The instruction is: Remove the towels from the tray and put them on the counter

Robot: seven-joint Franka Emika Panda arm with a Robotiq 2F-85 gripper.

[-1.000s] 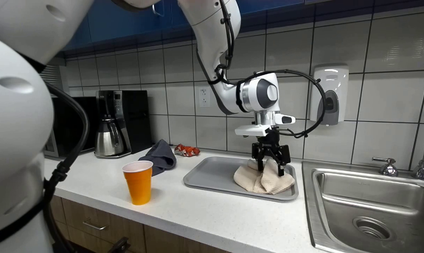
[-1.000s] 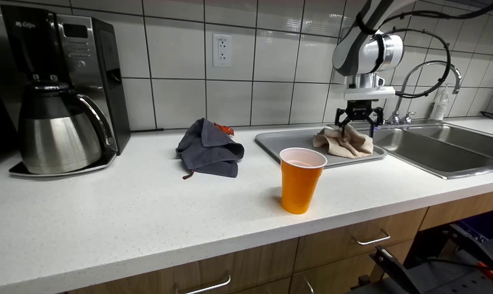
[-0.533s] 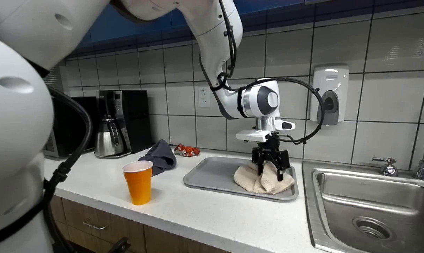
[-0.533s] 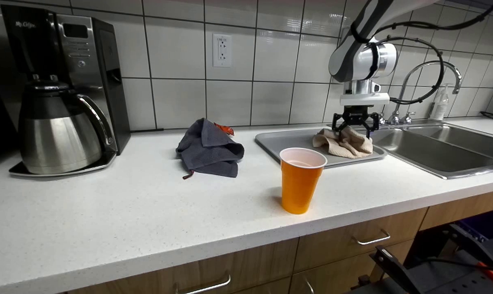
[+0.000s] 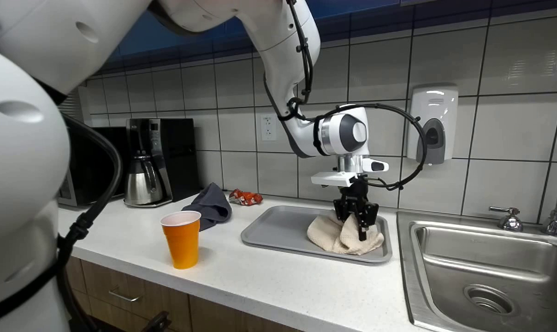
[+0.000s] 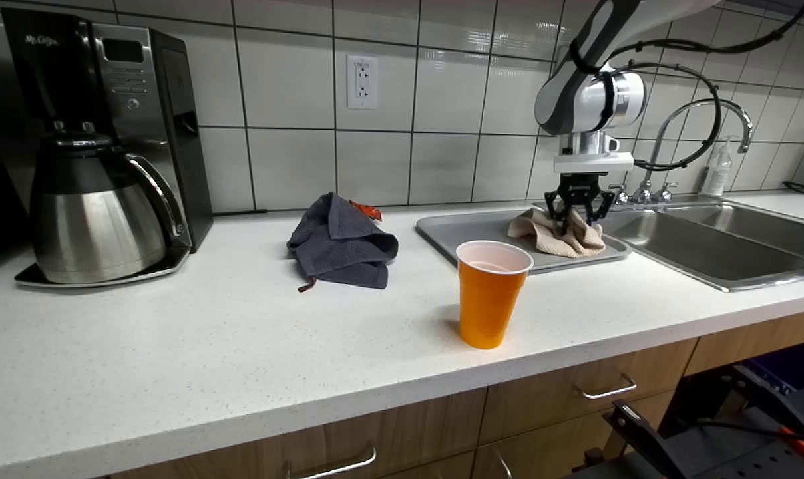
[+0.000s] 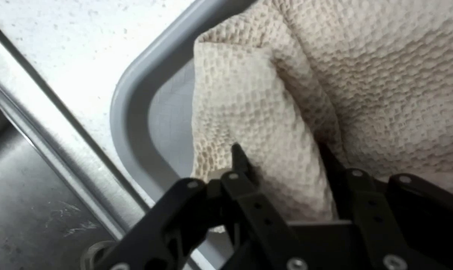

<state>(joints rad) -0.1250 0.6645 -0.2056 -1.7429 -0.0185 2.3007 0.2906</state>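
Observation:
The beige waffle-weave towel (image 5: 327, 233) lies bunched on the right part of the grey tray (image 5: 278, 226), near the sink. My gripper (image 5: 352, 230) points straight down into it. In the wrist view a raised fold of this towel (image 7: 249, 93) runs between the fingers, which stand partly apart on either side of it. The right finger (image 7: 333, 172) lies along the fold's edge; how firmly the cloth is pressed does not show. Part of the fingers is sunk in the cloth in both exterior views. A dark grey towel (image 6: 342, 243) rests crumpled on the white counter (image 6: 242, 346), off the tray.
An orange cup (image 5: 181, 244) stands on the counter in front of the tray's left side. A red wrapper (image 5: 245, 197) lies by the wall. The coffee maker (image 6: 109, 166) is at the far left. The steel sink (image 5: 481, 267) borders the tray's right side.
My gripper has come down deeper into the beige towel. Over the last half second its jaws have narrowed from wide apart, and the towel's sink-side edge has drawn in slightly.

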